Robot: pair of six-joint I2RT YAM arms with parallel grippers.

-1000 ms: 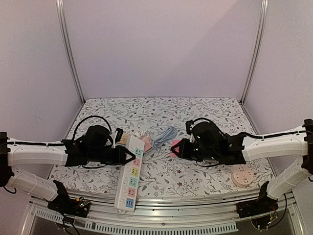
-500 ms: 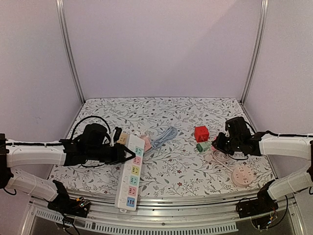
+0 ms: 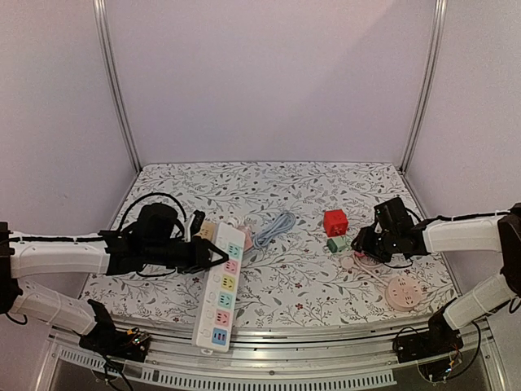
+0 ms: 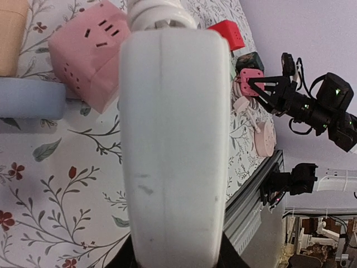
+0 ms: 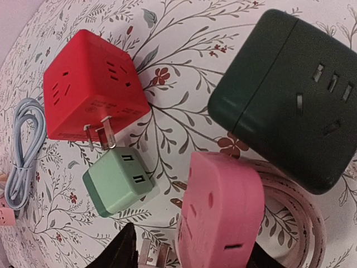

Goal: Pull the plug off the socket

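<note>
The left gripper [image 3: 213,257], fingers mostly hidden, clamps the white power strip [image 3: 221,287] at the table's [image 3: 285,183] near left, while the right gripper [image 3: 359,247] opens around the pink plug [image 5: 220,209] well to the right, its cord cut off by the frame.

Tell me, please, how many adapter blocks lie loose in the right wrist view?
3: red cube upper left, small mint block below it, dark green block on the right. Others may lie off-frame.

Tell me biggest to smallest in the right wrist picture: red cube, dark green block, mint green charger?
dark green block
red cube
mint green charger
Nearness to the camera may flatter the block.
</note>
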